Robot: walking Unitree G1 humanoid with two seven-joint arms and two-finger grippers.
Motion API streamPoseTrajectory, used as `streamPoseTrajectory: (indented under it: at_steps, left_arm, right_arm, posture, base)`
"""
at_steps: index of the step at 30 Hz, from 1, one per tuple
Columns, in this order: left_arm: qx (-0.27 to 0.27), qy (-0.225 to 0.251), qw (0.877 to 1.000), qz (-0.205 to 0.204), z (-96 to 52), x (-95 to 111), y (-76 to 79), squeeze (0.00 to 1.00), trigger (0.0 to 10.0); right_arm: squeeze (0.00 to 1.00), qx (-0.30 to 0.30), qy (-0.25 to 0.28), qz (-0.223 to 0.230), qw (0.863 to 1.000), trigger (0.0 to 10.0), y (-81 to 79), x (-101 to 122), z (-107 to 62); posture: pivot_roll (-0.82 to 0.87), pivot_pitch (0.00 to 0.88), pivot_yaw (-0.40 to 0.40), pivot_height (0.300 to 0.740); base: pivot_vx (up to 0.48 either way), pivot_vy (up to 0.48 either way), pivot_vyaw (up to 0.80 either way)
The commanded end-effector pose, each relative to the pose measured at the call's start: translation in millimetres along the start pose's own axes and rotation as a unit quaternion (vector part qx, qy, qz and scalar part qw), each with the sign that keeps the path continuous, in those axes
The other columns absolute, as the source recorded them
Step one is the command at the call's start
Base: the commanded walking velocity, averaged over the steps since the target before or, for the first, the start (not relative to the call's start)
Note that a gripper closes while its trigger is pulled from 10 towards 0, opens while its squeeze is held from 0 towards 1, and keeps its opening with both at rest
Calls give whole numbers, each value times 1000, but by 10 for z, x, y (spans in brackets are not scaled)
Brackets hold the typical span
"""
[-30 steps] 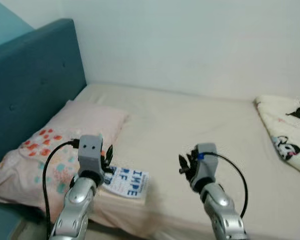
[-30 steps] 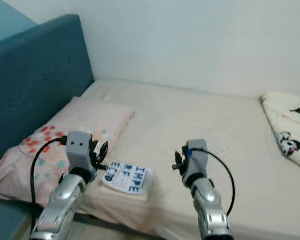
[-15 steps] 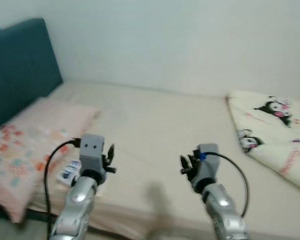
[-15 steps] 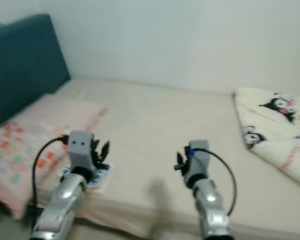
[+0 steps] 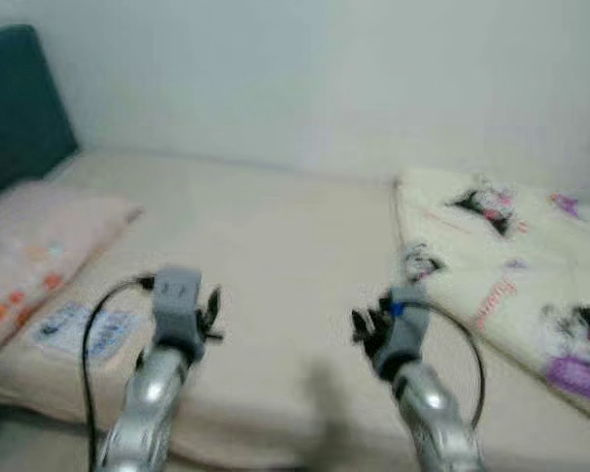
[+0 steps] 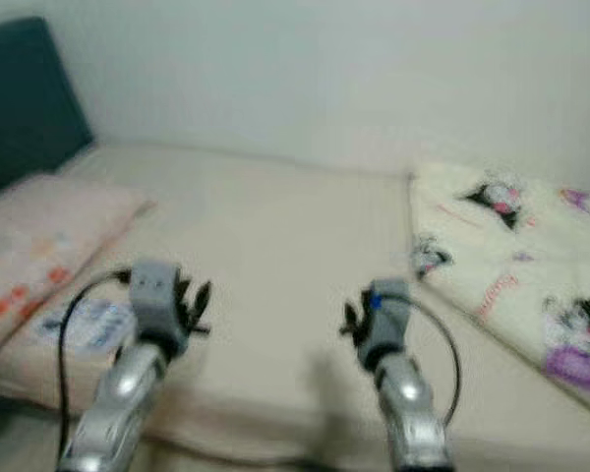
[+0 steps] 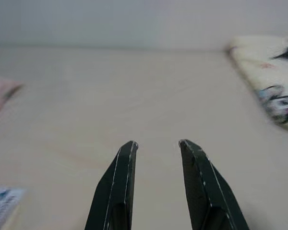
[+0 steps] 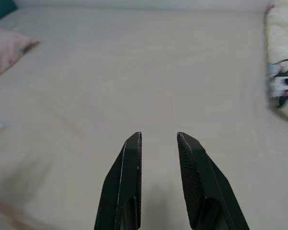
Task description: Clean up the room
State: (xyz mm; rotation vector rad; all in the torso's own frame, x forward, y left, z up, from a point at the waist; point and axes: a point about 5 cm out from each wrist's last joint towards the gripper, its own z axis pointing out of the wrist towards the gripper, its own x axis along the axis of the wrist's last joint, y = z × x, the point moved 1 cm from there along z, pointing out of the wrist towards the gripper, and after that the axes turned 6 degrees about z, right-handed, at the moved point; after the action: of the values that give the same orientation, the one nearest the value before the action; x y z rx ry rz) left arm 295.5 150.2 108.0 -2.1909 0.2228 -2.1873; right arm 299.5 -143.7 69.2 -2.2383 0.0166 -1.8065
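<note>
Both end effectors, left (image 5: 212, 317) and right (image 5: 366, 324), hung spread and empty over the bed (image 5: 275, 226). Blanket (image 5: 511, 265) lay crumpled at the bed's right side. Looked soft, floppy, light; best pinched at its near edge.

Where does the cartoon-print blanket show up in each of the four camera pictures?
Left eye view: cream cartoon-print blanket, right side of the bed.
Right eye view: same blanket, right side.
Left wrist view: upper right corner.
Right wrist view: right edge.
Shared landmark: pink floral pillow.
</note>
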Motion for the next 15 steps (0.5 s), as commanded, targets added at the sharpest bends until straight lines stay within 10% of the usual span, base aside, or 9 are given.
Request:
streamPoseTrajectory:
  at_steps: [1, 15]
  left_arm:
    - [-4, -6, 1000, 2, -14, -26, 16, 0, 10000]
    - [-10, -7, 1000, 4, -22, -25, 20, 0, 10000]
  right_arm:
    - [0, -6, 6, -5, 1000, 10000, 31, 29, -9]
    - [0, -35, 13, 13, 999, 10000, 113, 30, -29]
  posture:
    - [22, 38, -54, 740]
    - [24, 41, -50, 740]
  base:
    - [0, -480, 0]
    - [0, -480, 213]
